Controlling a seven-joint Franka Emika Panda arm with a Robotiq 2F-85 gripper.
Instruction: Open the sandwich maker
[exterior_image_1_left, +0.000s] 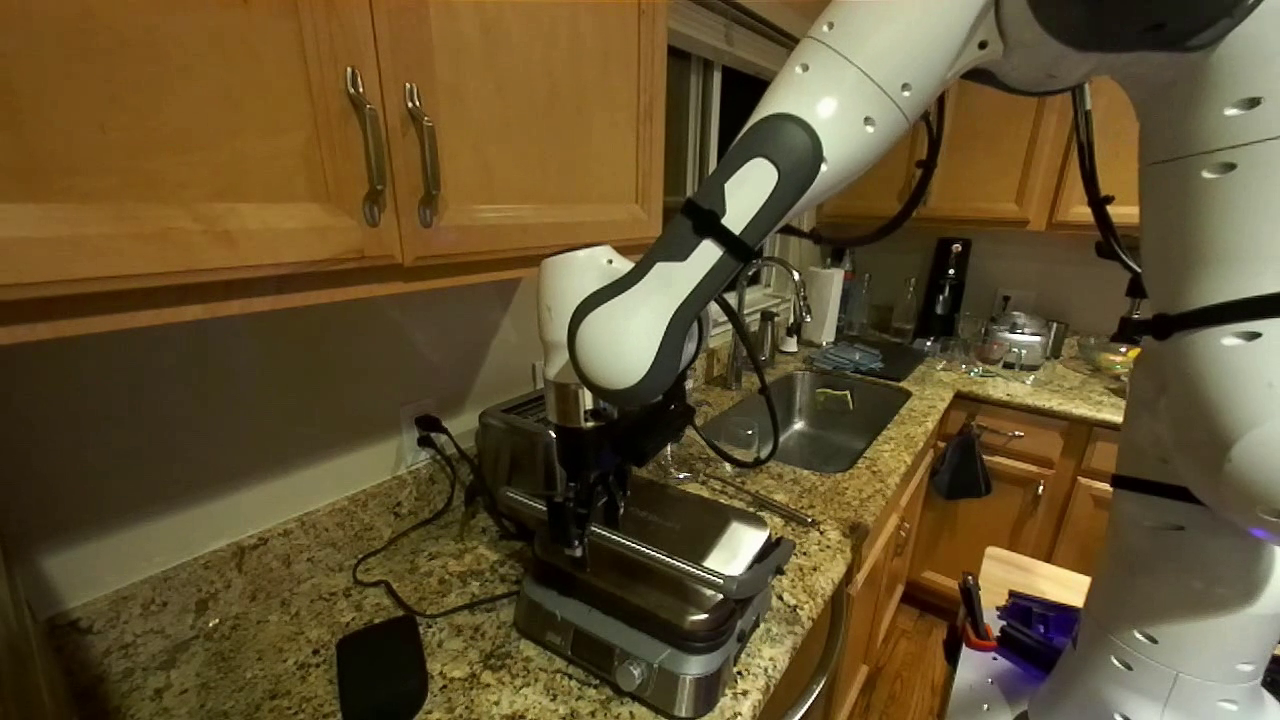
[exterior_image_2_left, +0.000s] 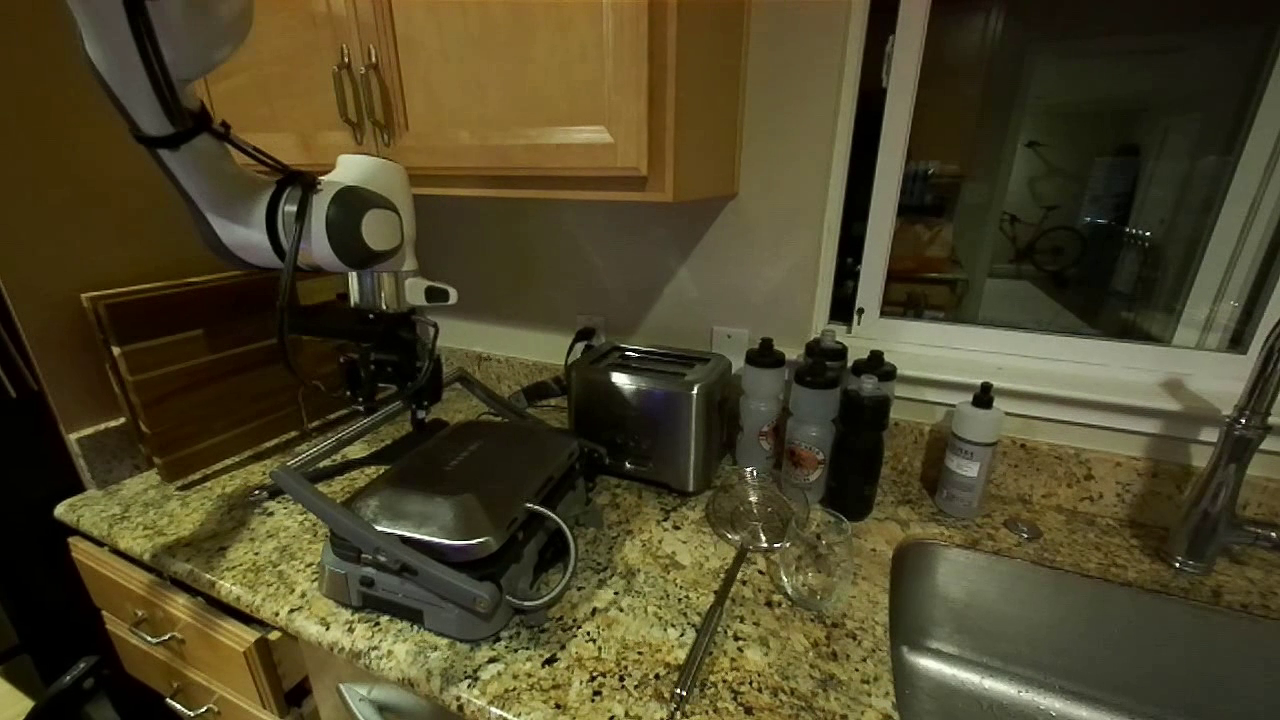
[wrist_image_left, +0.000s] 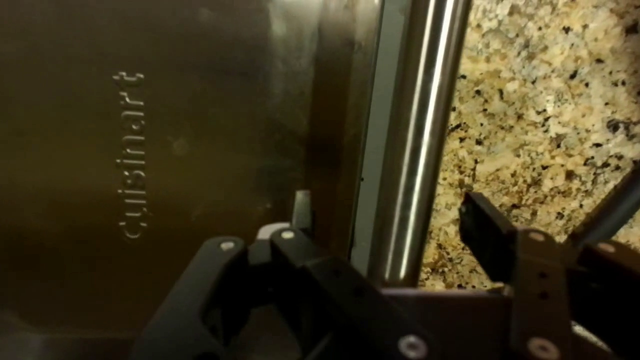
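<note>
The sandwich maker (exterior_image_1_left: 700, 525) stands on the granite counter with its brushed-steel lid shut; it also shows in an exterior view (exterior_image_2_left: 460, 490). Its front bar handle (exterior_image_1_left: 660, 558) runs across the front, and shows in the wrist view as a shiny steel bar (wrist_image_left: 420, 140) beside the lid marked "cuisinart" (wrist_image_left: 215, 130). My gripper (exterior_image_1_left: 594, 528) points down over the handle, also in an exterior view (exterior_image_2_left: 395, 408). In the wrist view my gripper (wrist_image_left: 385, 197) is open, one finger over the lid side, the other over the counter side, the bar between them. Neither finger appears to touch the bar.
A silver toaster (exterior_image_2_left: 650, 410) stands behind the sandwich maker. Glasses (exterior_image_2_left: 815, 560), a metal rod (exterior_image_2_left: 710, 630) and several bottles (exterior_image_2_left: 810, 430) are beside it. A black pad (exterior_image_1_left: 382, 668) and cable (exterior_image_1_left: 375, 560) lie in front. Cabinets (exterior_image_1_left: 520, 120) hang above.
</note>
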